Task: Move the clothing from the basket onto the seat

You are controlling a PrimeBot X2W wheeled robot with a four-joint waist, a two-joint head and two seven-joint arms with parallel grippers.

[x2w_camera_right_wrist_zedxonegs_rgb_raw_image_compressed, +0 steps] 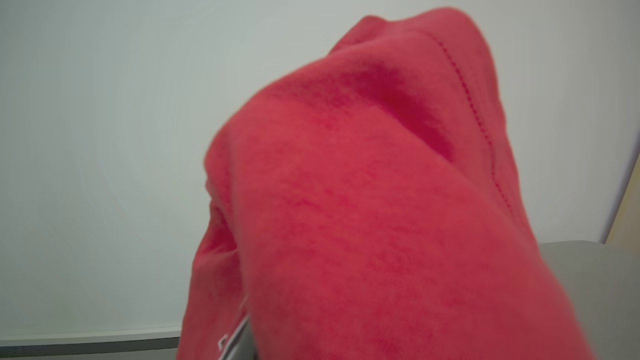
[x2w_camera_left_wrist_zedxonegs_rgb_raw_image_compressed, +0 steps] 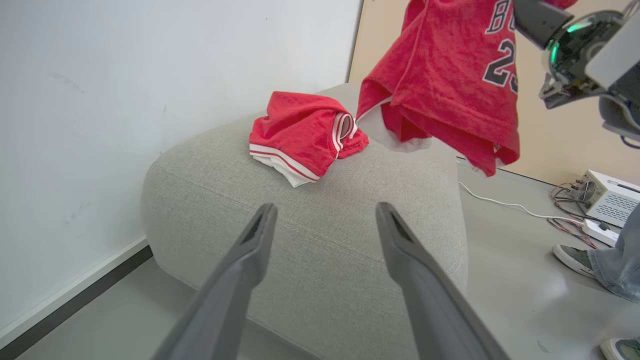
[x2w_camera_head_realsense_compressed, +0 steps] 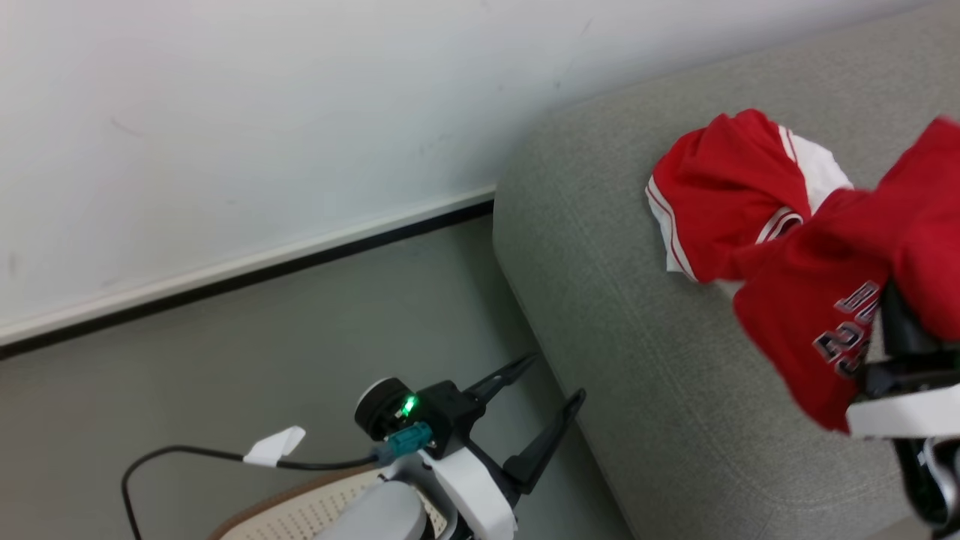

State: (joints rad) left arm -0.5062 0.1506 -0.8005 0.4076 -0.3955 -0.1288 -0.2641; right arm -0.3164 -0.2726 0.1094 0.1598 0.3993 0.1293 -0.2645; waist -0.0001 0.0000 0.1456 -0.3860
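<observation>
A red garment with white panels and thin white stripes (x2w_camera_head_realsense_compressed: 731,199) (x2w_camera_left_wrist_zedxonegs_rgb_raw_image_compressed: 300,135) lies crumpled on the light grey seat (x2w_camera_head_realsense_compressed: 637,337) (x2w_camera_left_wrist_zedxonegs_rgb_raw_image_compressed: 310,240). A second red garment with dark lettering and numbers (x2w_camera_head_realsense_compressed: 825,315) (x2w_camera_left_wrist_zedxonegs_rgb_raw_image_compressed: 450,75) (x2w_camera_right_wrist_zedxonegs_rgb_raw_image_compressed: 380,210) hangs in the air above the seat, draped over my right gripper (x2w_camera_head_realsense_compressed: 900,330), which is shut on it; its fingertips are hidden by cloth. My left gripper (x2w_camera_head_realsense_compressed: 551,379) (x2w_camera_left_wrist_zedxonegs_rgb_raw_image_compressed: 322,215) is open and empty beside the seat's left edge, above the floor. A piece of the basket's (x2w_camera_head_realsense_compressed: 300,510) brown rim and perforated wall shows at the bottom edge.
A white wall with a dark baseboard (x2w_camera_head_realsense_compressed: 247,270) runs behind the seat. A black cable with a white tag (x2w_camera_head_realsense_compressed: 274,446) hangs by my left arm. On the floor to the right are a white box with wires (x2w_camera_left_wrist_zedxonegs_rgb_raw_image_compressed: 607,197) and a person's shoe and trouser leg (x2w_camera_left_wrist_zedxonegs_rgb_raw_image_compressed: 600,260).
</observation>
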